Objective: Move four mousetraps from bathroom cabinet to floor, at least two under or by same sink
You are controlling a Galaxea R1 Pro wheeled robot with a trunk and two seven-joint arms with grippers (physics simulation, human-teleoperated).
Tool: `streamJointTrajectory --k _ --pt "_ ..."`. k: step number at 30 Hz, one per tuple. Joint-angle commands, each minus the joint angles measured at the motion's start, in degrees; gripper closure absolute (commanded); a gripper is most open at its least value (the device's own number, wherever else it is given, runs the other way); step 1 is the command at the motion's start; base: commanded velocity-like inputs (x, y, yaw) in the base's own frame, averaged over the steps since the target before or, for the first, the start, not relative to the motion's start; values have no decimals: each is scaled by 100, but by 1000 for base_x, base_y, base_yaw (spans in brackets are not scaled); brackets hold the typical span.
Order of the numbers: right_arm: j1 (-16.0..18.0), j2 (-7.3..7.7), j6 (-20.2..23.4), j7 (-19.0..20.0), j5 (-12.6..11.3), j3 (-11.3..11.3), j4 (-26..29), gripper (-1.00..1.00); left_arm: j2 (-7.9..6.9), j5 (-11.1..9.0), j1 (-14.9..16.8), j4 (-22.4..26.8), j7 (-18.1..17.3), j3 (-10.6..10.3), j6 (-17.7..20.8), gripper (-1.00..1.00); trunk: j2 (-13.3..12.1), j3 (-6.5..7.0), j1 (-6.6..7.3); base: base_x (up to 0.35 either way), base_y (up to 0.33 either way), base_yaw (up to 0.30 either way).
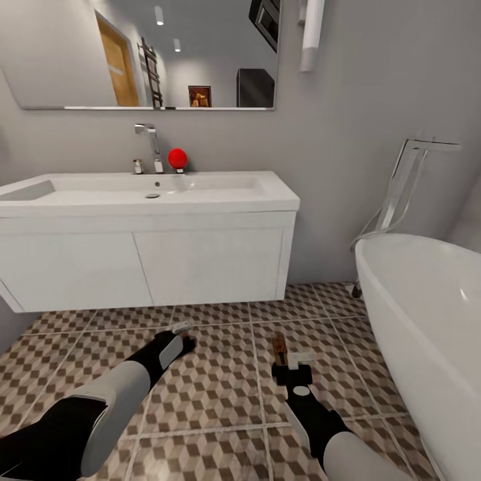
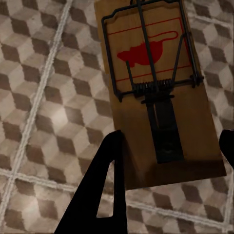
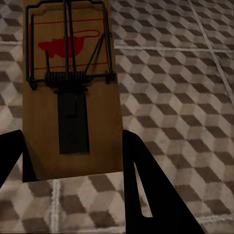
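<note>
Each gripper holds one mousetrap low over the bathroom floor [image 1: 214, 394] in front of the bathroom sink [image 1: 147, 220]. My left gripper [image 1: 179, 332] is shut on a mousetrap [image 1: 182, 327] that shows edge-on just below the sink's front. In the left wrist view that tan board [image 2: 146, 73] with its red mouse print sits between the dark fingers [image 2: 105, 190]. My right gripper [image 1: 294, 366] is shut on another mousetrap [image 1: 280, 349], between sink and bathtub. The right wrist view shows this board [image 3: 73, 97] clamped by both fingers [image 3: 141, 185]. The cabinet is in view below the basin.
A white oval bathtub [image 1: 427, 321] fills the right side, with a chrome floor faucet [image 1: 407, 180] behind it. A mirror [image 1: 147, 53] hangs above the sink, and a chrome faucet [image 1: 150, 143] and a red ball [image 1: 177, 158] stand on the basin's back edge. Patterned tiles stretch between sink and tub.
</note>
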State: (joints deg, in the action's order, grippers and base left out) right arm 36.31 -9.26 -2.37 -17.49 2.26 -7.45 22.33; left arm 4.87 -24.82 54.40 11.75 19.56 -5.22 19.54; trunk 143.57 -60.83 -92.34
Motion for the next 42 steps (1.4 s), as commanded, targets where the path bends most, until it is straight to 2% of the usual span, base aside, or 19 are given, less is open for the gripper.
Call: streamJointTrajectory --k 1,4,8,14,20,32,42 --pt "6 0 -14 -63 18 -34 -59 100 -9 -41 1 -101 -202 -55 -122 100 2 -5 0 148 0 0" --pt "7 -4 -30 -62 26 -32 -126 100 -18 108 1 -416 -825 -64 -439 100 2 -5 0 65 0 0" --pt "8 -6 -34 -62 29 -33 -145 100 -27 292 -1 -545 -1038 -66 -565 100 2 -5 0 16 0 0" --pt "8 -6 -36 -62 22 -29 -138 100 -30 344 1 -634 -1090 -67 -643 100 2 -5 0 2 0 0" --pt "8 -6 -36 -62 20 -29 -95 100 -30 353 1 -743 -1095 -67 -876 100 2 -5 0 0 0 0" --pt "8 -2 42 -46 45 -64 242 100 -30 355 -1 -720 -1099 -59 -908 100 2 -5 0 0 0 0" --pt "8 -33 498 -99 65 -166 668 100 -35 348 1 -701 -1098 -52 -859 100 2 -5 0 0 0 0"
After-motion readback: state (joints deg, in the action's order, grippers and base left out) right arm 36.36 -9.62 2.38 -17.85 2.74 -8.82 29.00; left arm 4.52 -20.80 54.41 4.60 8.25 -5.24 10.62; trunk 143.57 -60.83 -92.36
